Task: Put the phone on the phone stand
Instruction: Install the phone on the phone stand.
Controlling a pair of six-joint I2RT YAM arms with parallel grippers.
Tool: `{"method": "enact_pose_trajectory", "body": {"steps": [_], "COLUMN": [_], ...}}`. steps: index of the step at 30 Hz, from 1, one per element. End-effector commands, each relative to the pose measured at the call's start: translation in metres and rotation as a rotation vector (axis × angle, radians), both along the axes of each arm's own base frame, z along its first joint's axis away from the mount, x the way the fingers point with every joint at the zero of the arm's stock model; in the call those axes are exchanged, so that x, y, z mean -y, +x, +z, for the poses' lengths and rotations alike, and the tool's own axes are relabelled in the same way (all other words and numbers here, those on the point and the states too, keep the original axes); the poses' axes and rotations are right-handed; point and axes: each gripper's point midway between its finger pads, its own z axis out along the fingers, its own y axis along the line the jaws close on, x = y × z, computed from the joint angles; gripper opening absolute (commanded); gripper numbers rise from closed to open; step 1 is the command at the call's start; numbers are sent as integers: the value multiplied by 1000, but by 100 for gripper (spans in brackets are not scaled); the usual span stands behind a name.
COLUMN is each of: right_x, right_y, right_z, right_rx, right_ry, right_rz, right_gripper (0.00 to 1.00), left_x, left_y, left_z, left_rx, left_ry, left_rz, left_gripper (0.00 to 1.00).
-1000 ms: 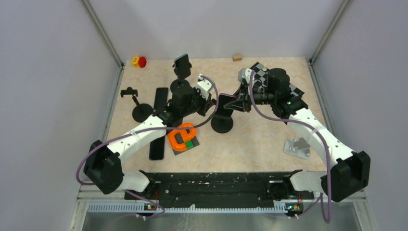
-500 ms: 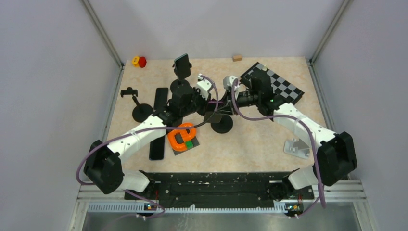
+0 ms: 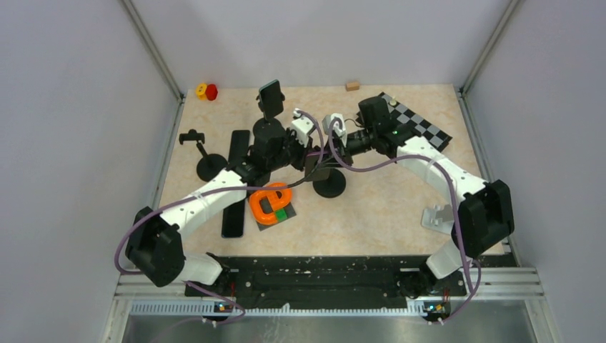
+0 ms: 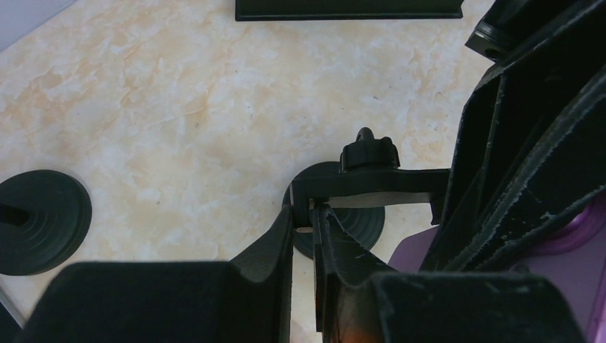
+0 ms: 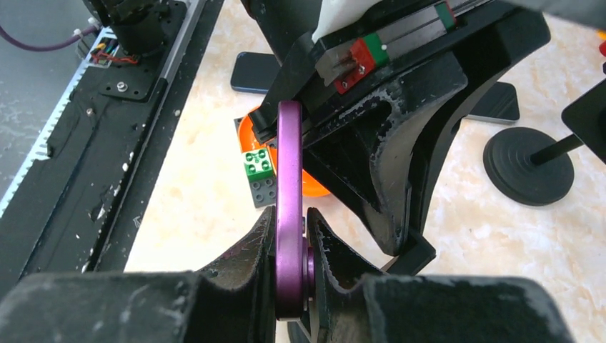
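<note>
Both arms reach inward over the middle of the table [image 3: 400, 207].

Right gripper [image 5: 291, 219]: pressed onto the purple phone [image 5: 289, 164], one finger on each face. The purple phone stands on edge and is held clear of the table, directly against the body of the left arm's gripper.

Left gripper [image 4: 306, 214]: nearly pressed together, pinching the left end of the clamp bar [image 4: 379, 180] at the head of the phone stand [image 3: 331, 187]. The stand's round base rests on the table below. A black knob [image 4: 368, 151] sits on top of the clamp bar.

In the left wrist view the purple phone shows just to the right of and below the clamp bar. Whether its edge is seated in the clamp cannot be told.

Other items on the table:
- a second stand [image 3: 270, 96] at the rear, carrying a dark phone
- an empty stand [image 3: 202, 156] at the left
- a black phone [image 3: 239, 146] lying flat beside it
- an orange object [image 3: 270, 202] with a green brick [image 3: 281, 213] touching it, near the left forearm
- a checkerboard [image 3: 418, 128] at the rear right
- a grey bracket [image 3: 441, 218] at the near right
</note>
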Motion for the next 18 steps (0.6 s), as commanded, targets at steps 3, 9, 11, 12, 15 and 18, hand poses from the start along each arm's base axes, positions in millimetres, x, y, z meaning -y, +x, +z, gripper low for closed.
{"method": "enact_pose_trajectory", "body": {"steps": [3, 9, 11, 12, 15, 18], "right_x": [-12, -13, -14, -14, -13, -13], "right_y": [8, 10, 12, 13, 15, 15], "right_z": [29, 23, 22, 21, 20, 18], "right_rx": [194, 211, 215, 209, 221, 227], "right_ry": [48, 18, 8, 1, -9, -18], "right_rz": [113, 160, 169, 169, 174, 174], "right_gripper": [0, 0, 0, 0, 0, 0], "left_x": [19, 26, 27, 27, 27, 25], "left_y": [-8, -10, -9, -9, -7, -10], "left_z": [9, 4, 4, 4, 4, -3], "left_rx": [-7, -20, -21, -21, -21, -50], "left_ry": [-37, -36, -36, -36, -34, -17], "left_rz": [-97, -143, -146, -143, -138, -137], "left_gripper": [0, 0, 0, 0, 0, 0]}}
